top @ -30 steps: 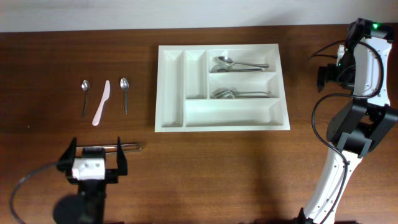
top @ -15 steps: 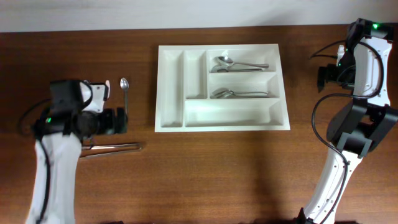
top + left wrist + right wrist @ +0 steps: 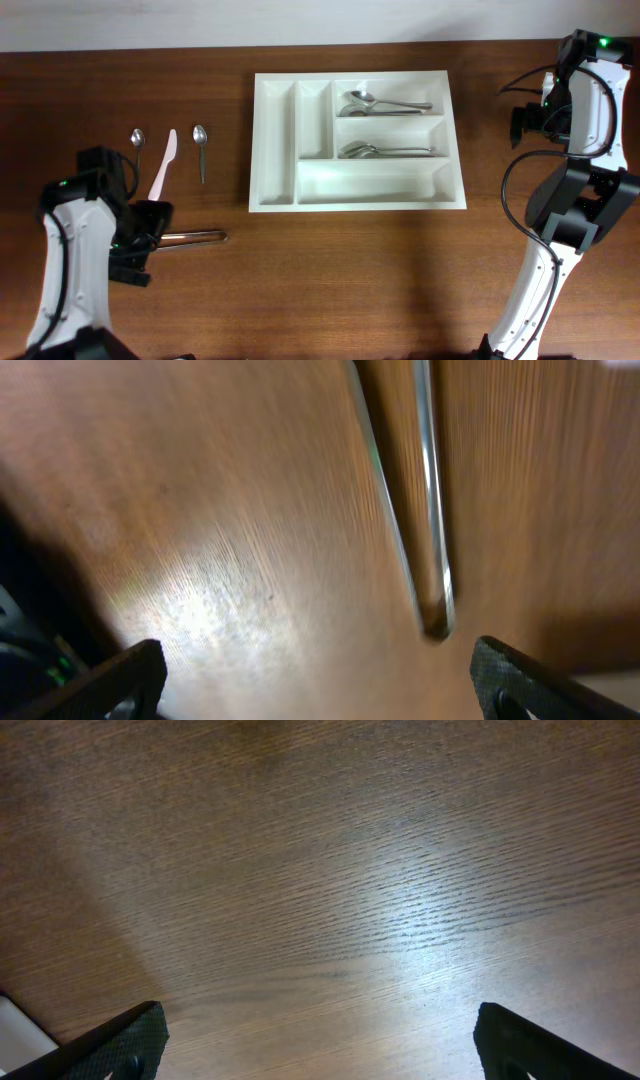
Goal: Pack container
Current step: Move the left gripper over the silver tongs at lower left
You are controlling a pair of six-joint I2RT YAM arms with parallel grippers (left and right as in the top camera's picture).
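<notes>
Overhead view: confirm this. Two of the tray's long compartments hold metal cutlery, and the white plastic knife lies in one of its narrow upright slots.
Wrong in one respect. Two long compartments of the container hold metal cutlery, but the white plastic knife lies on the table left of the container, between a small spoon and a larger spoon. The overhead view shows this.

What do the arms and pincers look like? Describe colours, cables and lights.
Left arm and right arm: white shells, black joints. A small green light glows on the right arm, and a black cable loops beside it. Left pincer and right pincer: black fingers.
</notes>
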